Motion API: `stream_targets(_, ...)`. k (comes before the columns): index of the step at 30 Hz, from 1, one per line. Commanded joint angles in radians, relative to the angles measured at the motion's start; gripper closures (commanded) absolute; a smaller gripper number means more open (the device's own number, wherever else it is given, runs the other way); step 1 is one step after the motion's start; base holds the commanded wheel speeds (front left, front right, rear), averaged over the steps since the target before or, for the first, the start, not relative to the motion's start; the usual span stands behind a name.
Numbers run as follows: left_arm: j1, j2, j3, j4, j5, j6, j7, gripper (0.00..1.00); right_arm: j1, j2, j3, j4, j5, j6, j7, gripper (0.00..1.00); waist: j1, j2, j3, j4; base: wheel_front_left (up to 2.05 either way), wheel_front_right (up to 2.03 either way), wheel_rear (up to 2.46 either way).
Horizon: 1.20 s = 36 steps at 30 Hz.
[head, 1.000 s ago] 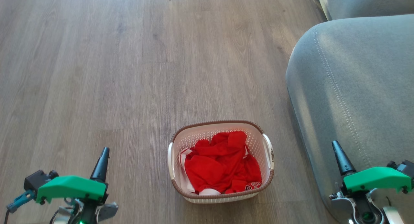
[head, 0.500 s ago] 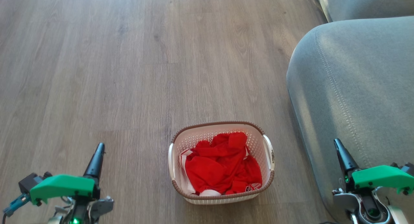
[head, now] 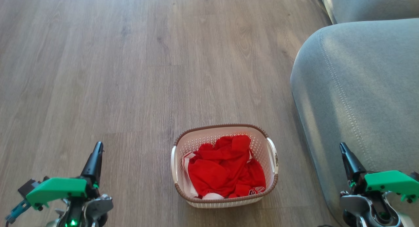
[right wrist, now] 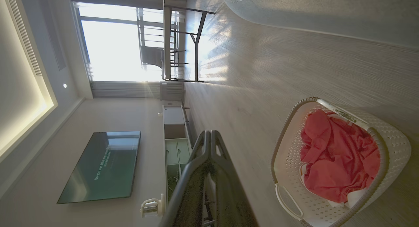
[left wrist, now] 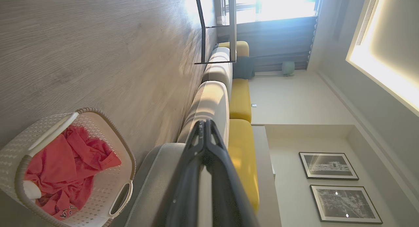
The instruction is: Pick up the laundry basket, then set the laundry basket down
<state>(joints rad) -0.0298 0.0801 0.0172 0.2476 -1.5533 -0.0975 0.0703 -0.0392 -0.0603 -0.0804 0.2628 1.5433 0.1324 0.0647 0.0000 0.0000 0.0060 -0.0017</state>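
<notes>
The small cream-white perforated plastic laundry basket with a brown woven-look rim sits on the grey wood floor between my left gripper and right gripper. One white side handle faces each of them. Both pairs of jaws are together, holding nothing. The right looks marginally nearer, I think.

L end effector & R end effector: fingers pressed together, pointing fwd, empty.

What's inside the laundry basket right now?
A crumpled red garment with white trim fills most of the laundry basket. It covers the basket floor, so anything lying beneath it cannot be seen.
</notes>
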Motion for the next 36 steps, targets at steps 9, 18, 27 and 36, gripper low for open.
stream_targets(9, -0.076, -0.009, 0.068, -0.004, -0.079, -0.033, 0.020, 1.00, -0.066, -0.016, 0.003, -0.020, 0.096, -0.002, 0.019, 1.00, 0.0000, 0.0000, -0.003, 0.002, 0.00, 0.00, 0.00)
stream_targets(18, -0.076, -0.011, 0.071, -0.003, -0.077, -0.033, 0.022, 1.00, -0.066, -0.013, -0.001, -0.020, 0.092, -0.002, 0.022, 1.00, 0.0000, 0.0000, -0.003, 0.002, 0.00, 0.00, 0.00)
stream_targets(27, -0.076, -0.013, 0.074, -0.003, -0.074, -0.033, 0.025, 1.00, -0.066, -0.011, -0.004, -0.020, 0.090, -0.002, 0.025, 1.00, 0.0000, 0.0000, -0.003, 0.002, 0.00, 0.00, 0.00)
stream_targets(36, -0.076, -0.015, 0.076, -0.003, -0.072, -0.033, 0.027, 1.00, -0.066, -0.009, -0.007, -0.020, 0.087, -0.002, 0.027, 1.00, 0.0000, 0.0000, -0.003, 0.002, 0.00, 0.00, 0.00)
